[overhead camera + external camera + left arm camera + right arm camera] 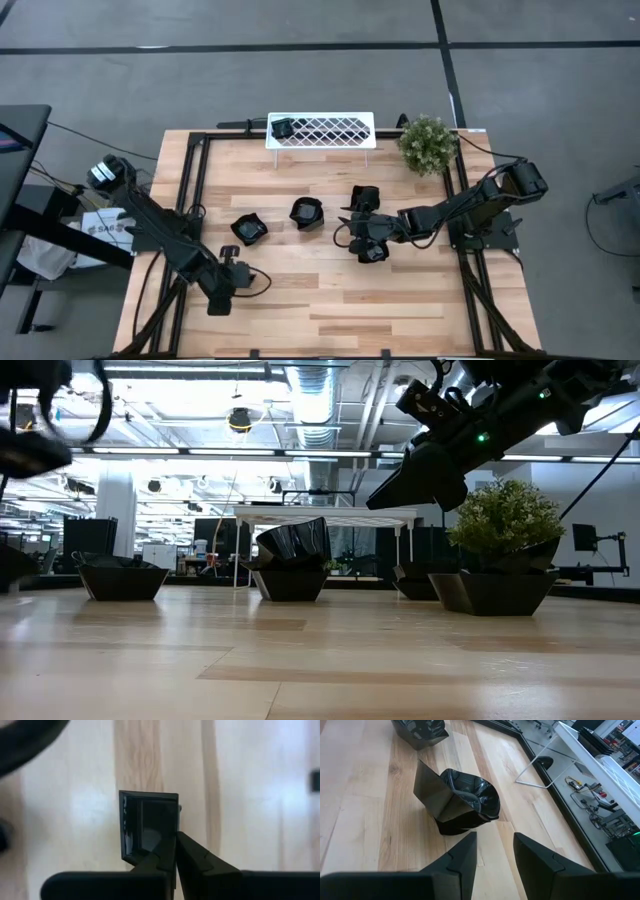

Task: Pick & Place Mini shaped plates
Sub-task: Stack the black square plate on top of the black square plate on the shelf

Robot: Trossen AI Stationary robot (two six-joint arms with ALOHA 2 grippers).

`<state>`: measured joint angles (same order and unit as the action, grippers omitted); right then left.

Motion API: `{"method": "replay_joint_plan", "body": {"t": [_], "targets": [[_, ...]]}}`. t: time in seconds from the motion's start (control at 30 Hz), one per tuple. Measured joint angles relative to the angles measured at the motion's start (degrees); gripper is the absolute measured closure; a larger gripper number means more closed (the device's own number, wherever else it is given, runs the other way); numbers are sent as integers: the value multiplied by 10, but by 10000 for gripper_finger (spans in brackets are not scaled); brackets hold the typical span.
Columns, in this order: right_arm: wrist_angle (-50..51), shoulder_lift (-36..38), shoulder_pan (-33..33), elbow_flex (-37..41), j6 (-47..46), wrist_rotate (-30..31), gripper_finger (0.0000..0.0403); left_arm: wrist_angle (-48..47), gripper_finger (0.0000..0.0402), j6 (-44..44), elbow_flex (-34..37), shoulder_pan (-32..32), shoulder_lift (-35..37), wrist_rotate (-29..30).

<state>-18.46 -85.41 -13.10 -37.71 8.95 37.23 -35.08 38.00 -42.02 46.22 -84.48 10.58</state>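
A small square black mini plate (149, 826) hangs over the wooden table with my left gripper (172, 845) shut on it, at the table's near left (224, 283). Four more black plates (249, 230), (307, 213), (365, 197) rest on their bases in the table's middle. Another plate (283, 128) lies at the left end of the white rack. My right gripper (495, 847) stands open at the middle right (366, 238). It is just short of a deeper plate with an angular rim (462, 802), and nothing is between its fingers. My left gripper pinches the square plate's rim (171, 831) between its two fingers, at one side near a corner. The fingers come from above, pointing steeply down. The plate hangs tilted below them, off the boards.
The white lattice rack (322, 131) stands at the far edge, with a potted plant (428, 143) to its right. Black frame rails (196, 180) run along the table's left and right sides. Bare boards (340, 310) lie along the near middle.
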Motion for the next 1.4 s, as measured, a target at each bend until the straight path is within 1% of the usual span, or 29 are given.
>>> {"method": "replay_joint_plan", "body": {"t": [0.13,0.27,0.4,0.5,0.63,0.7,0.77,0.83,0.9,1.0,1.1,1.2,1.33,1.4], "targets": [[0,0,0,0,0,0,280,14,395,-1,0,0,59,52],[1,0,0,0,0,-11,280,35,395,-20,0,0,106,118],[1,0,0,0,0,-33,280,48,395,-57,0,0,135,182],[3,0,0,0,-3,-44,280,48,395,-76,0,-11,141,225],[3,0,0,0,-4,-44,280,50,394,-128,0,-50,138,284],[3,0,0,0,-4,-44,280,55,394,-152,0,-85,138,314],[3,0,0,0,-4,-44,280,67,394,-178,0,-127,138,331],[3,0,0,0,-4,-44,279,86,394,-222,0,-174,138,327],[2,0,0,0,-1,-43,280,110,394,-280,0,-227,138,301],[0,0,1,0,4,-43,280,115,394,-345,-19,-308,138,259],[1,0,1,0,6,-43,280,116,394,-403,-57,-390,138,229],[3,0,1,0,10,-43,280,116,394,-484,-107,-462,138,205],[9,0,1,0,21,-42,280,115,394,-587,-164,-550,138,198],[14,0,3,0,21,-42,280,116,394,-623,-186,-589,137,199]]}}
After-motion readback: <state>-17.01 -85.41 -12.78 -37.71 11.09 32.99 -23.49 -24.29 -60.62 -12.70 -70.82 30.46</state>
